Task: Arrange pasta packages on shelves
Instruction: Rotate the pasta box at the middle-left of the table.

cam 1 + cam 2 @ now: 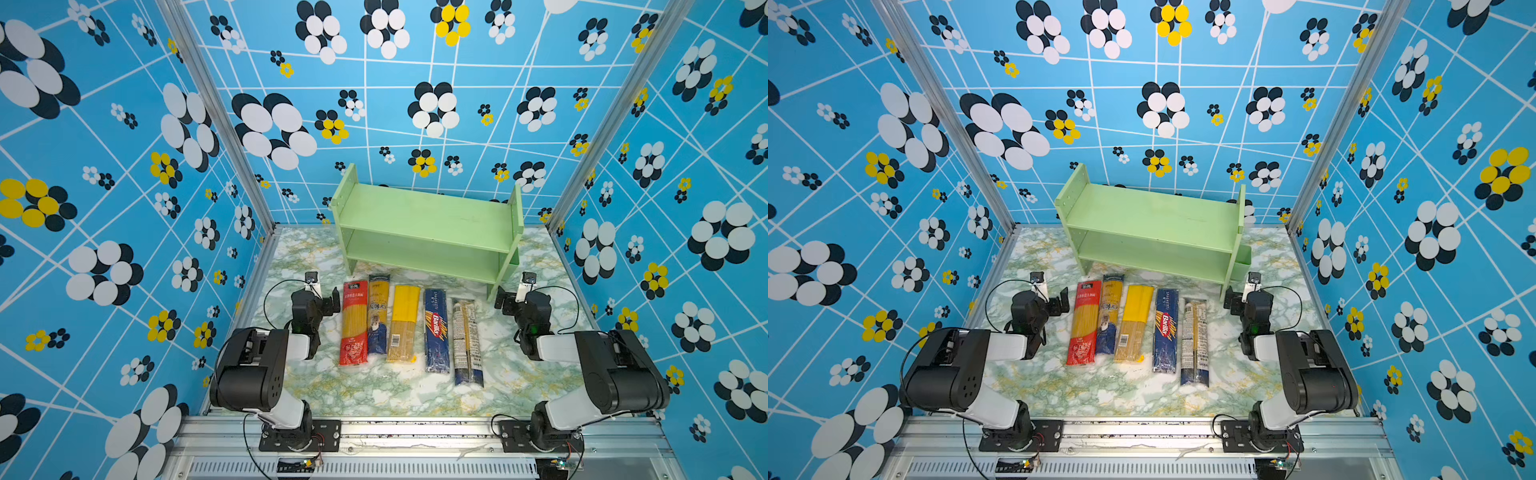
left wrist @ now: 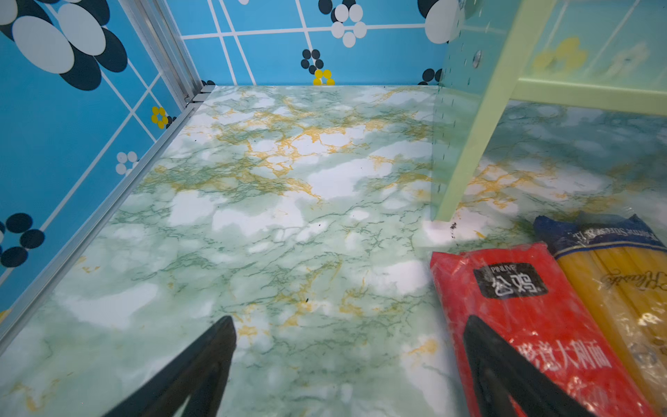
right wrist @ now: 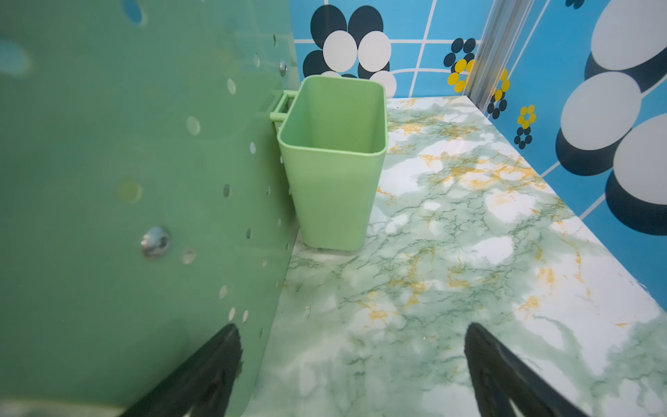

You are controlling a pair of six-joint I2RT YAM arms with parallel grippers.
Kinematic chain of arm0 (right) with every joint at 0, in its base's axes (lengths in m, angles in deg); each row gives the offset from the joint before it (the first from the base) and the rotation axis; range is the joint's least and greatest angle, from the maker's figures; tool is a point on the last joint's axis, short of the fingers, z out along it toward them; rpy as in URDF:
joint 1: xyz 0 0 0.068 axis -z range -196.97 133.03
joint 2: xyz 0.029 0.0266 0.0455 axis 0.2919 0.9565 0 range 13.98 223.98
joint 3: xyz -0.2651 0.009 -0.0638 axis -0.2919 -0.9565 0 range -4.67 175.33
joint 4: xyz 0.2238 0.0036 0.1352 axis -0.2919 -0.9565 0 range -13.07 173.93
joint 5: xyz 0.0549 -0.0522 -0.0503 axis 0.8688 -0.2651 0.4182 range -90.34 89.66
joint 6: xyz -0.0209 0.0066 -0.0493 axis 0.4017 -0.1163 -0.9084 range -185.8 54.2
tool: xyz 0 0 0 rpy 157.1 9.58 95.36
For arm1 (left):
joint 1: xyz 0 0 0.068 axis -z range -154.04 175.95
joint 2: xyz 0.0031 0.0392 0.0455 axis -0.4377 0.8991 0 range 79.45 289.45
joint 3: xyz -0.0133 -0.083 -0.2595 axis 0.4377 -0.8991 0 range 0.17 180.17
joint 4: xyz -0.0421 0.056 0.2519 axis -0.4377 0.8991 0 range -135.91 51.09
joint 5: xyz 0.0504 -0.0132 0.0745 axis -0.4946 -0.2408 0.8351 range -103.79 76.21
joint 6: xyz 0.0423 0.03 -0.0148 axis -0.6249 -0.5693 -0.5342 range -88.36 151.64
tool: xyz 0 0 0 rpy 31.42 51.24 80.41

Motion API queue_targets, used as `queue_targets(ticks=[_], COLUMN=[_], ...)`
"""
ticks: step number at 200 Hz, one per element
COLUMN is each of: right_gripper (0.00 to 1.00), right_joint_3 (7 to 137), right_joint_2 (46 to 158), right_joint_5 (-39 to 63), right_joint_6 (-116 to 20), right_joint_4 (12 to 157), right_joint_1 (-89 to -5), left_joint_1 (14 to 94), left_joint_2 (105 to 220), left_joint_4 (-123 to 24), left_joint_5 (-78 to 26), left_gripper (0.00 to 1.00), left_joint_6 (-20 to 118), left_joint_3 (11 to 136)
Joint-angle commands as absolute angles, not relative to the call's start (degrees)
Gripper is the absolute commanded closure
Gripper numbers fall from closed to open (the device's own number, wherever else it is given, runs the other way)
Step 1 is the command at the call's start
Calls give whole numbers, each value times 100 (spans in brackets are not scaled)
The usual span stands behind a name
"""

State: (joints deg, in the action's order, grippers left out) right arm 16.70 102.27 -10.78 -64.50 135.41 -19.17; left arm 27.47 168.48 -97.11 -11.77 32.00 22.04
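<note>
nothing is shelved yet. the pale green two-tier wooden shelf unit [image 1: 428, 210] stands at the back of the marbled tabletop [image 1: 374, 390], both boards bare. in front of it, side by side, lie the red plastic spaghetti pack [image 1: 354, 322], the clear pack with a navy end [image 1: 377, 316], the yellow-topped pack [image 1: 403, 322], the dark blue barilla pack [image 1: 436, 330] and the clear pack with a navy and white label [image 1: 467, 340]. my left gripper [image 2: 348, 323] and right gripper [image 3: 352, 326] both gape wide, holding nothing. all five placements remain, i judge.
</note>
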Motion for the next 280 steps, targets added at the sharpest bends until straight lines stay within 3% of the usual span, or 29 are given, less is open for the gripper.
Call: queue_targets(ticks=[1,126,180,202,235,280], right_gripper=[1,1,2,2,1,1], right_joint_3=[1730,1701,1033,1292,2411,2832], right_joint_2=[10292,10284,10126,9457,8313,7329], right_joint_5=[-1182,-1140,-1186,-1101,-1068,95], right_joint_6=[-6417,-6446,-6420,-6432,-5918,-5004], right_joint_4=[13649,13678,14857,13678,10213,8459], right_joint_1=[-1877,-1881,-1894,-1893,-1890,-1892], left_joint_1=[2764,2736,2960,2998,3064,3368], left_joint_2=[16796,16789,16319,15680,14869,14004], left_joint_4=[-9767,-9775,-9568,-8378,-7334,-5615], left_joint_5=[-1137,-1187,-1014,-911,-1386,-1392], left_gripper=[1,1,1,1,1,1], left_joint_6=[3179,3186,2970,3071,3521,4437], left_joint_3=[2234,2225,2138,2459,2651,2989])
